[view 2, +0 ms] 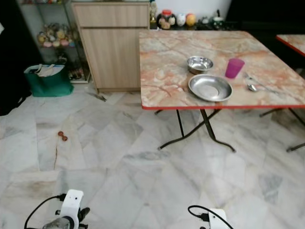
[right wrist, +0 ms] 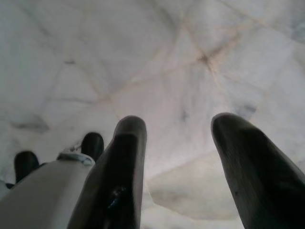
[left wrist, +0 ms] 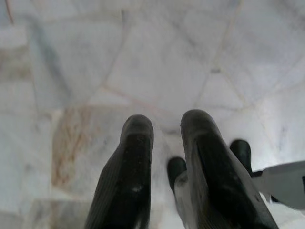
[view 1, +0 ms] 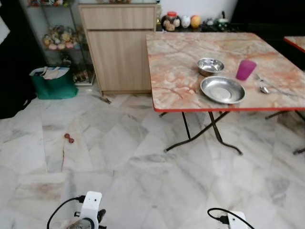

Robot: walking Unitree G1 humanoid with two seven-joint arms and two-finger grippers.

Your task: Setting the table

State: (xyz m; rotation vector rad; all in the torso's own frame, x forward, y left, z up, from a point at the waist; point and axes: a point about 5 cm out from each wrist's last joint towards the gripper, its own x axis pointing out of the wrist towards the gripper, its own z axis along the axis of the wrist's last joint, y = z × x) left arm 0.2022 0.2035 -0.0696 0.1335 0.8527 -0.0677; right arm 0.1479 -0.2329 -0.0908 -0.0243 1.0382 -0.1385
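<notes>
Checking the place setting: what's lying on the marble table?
On the table: a steel bowl, a wide steel plate, a magenta cup and a spoon. The cup's inside is hidden.

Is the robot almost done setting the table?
Looks nearly set: a big metal plate, a small metal bowl, a pink cup and a spoon sit together on the marble table. Nothing is in hand: the left gripper and right gripper hang empty over the floor. What remains, if anything, I can't tell.

Jars (view 1: 177,21) behind the table (view 1: 176,86) perhaps ornaments; too small.
</notes>
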